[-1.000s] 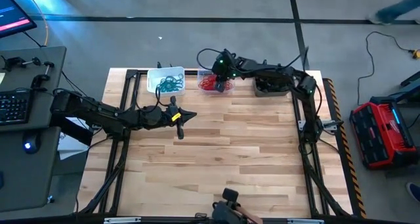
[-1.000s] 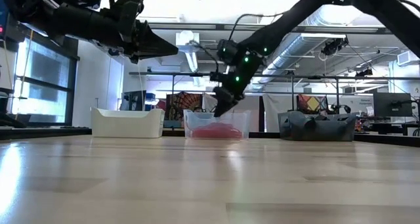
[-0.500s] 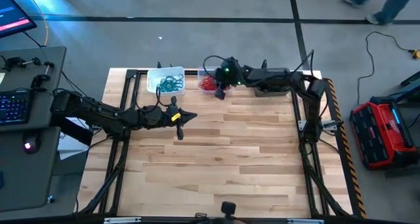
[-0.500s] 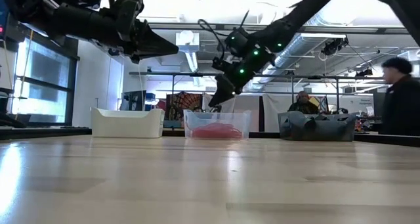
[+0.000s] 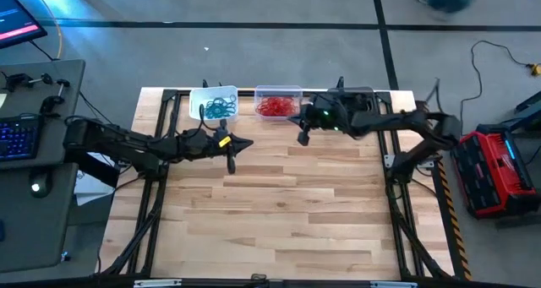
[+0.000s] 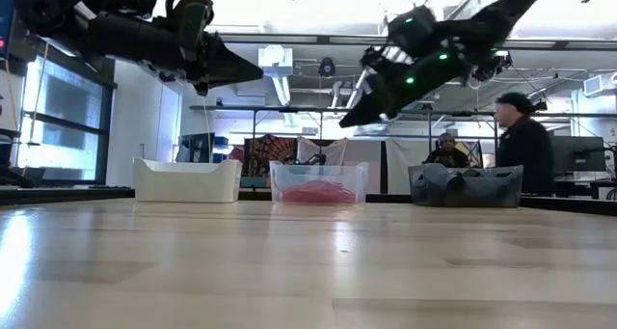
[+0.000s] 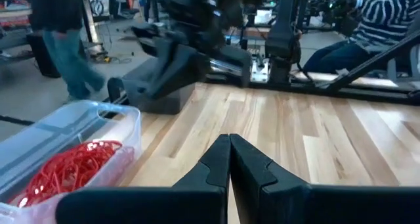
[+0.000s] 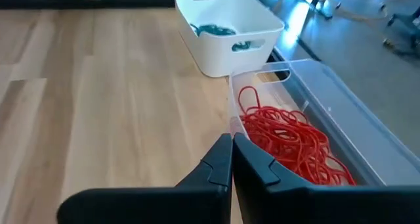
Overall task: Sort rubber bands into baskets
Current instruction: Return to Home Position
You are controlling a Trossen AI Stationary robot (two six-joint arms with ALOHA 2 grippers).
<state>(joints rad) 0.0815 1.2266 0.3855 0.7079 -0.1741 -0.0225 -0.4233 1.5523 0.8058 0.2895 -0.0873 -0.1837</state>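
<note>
Three baskets (image 6: 187, 184), two rubber-band bunches (image 5: 272, 108), two pincers (image 5: 302, 138), perhaps two people (image 6: 522, 141) behind

I see grey floor (image 5: 270, 60) around the worktop (image 5: 279, 212), a red case (image 5: 494, 171) at three o'clock, a desk (image 5: 74, 77) at nine.

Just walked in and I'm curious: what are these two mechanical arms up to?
It's a colour-sorting job. The red rubber bands lie in the clear tub, the teal rubber bands in the white tub; a dark grey tub stands alongside. The right pincer, shut and empty, hovers near the clear tub; the left pincer, likewise, near the white tub.
</note>
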